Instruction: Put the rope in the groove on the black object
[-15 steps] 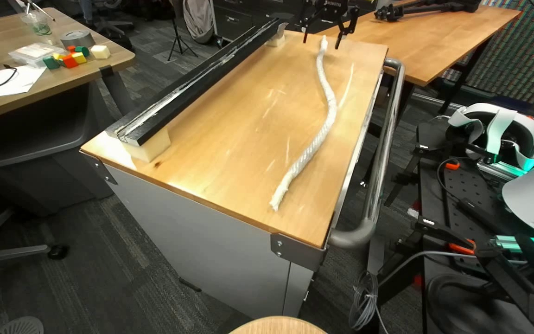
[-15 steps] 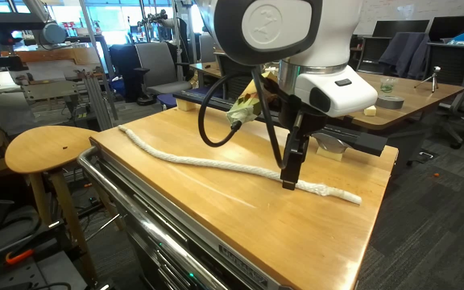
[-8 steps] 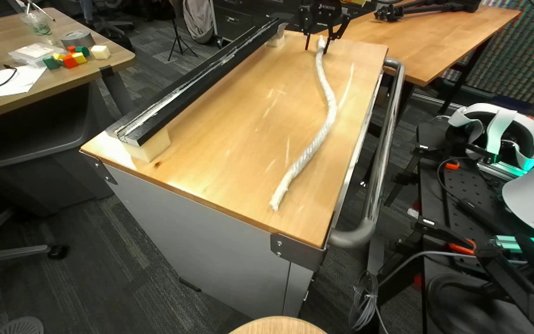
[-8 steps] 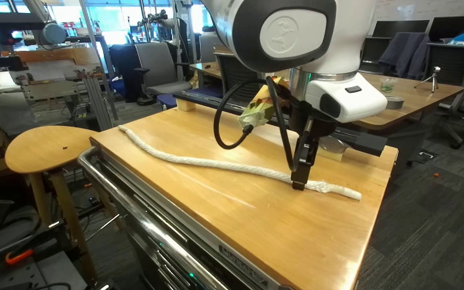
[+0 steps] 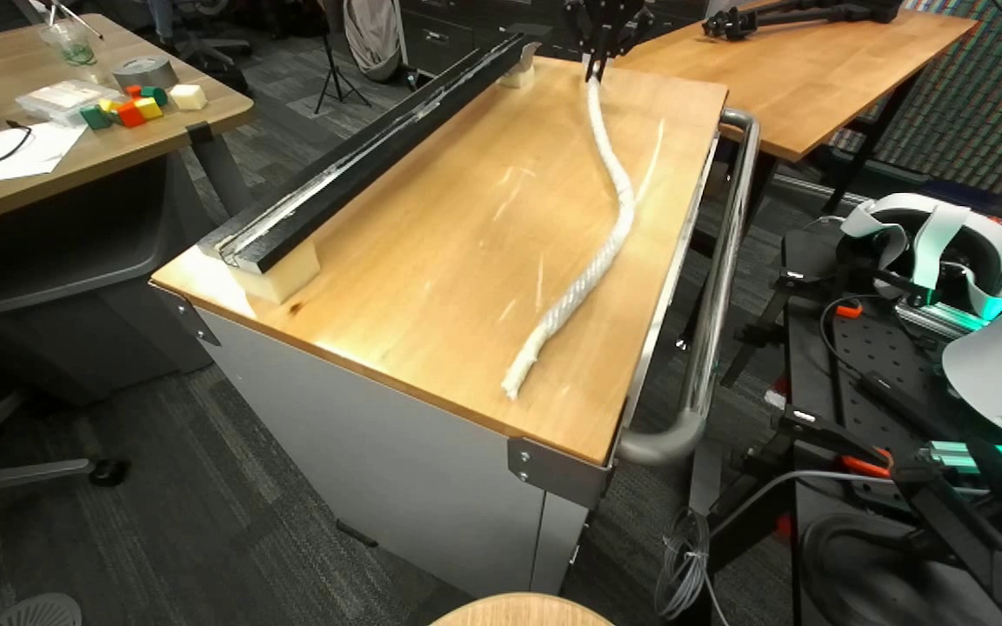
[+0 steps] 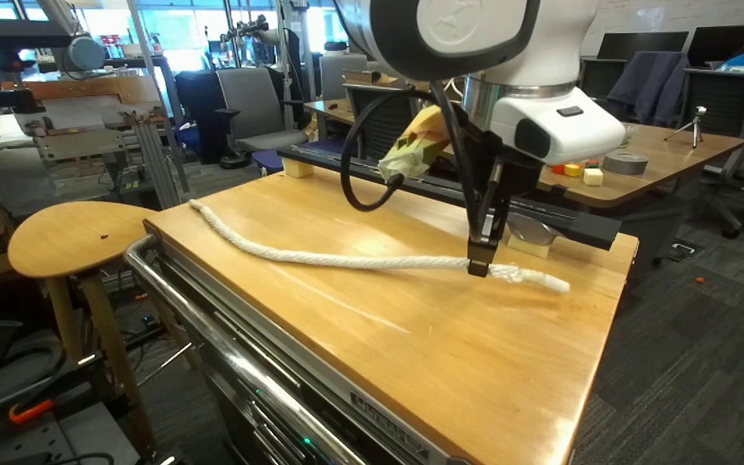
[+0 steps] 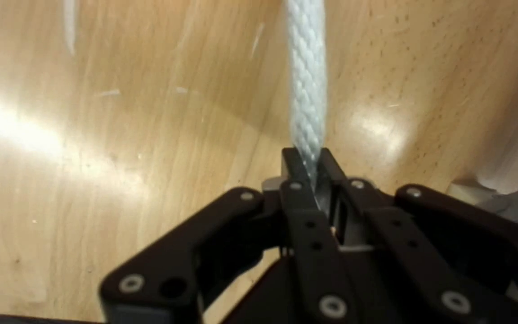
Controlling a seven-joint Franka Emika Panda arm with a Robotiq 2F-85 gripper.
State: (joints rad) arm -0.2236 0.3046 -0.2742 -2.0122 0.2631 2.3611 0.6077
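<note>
Pinching one rope (image 6: 352, 261), one hand (image 7: 309, 156) hangs apart from one black rail (image 5: 384, 149) on two blocks (image 5: 282, 276).

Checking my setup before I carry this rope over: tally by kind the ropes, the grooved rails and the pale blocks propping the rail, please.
Braided white rope: 1
Black grooved rail: 1
Pale support blocks: 2
Total: 4
</note>
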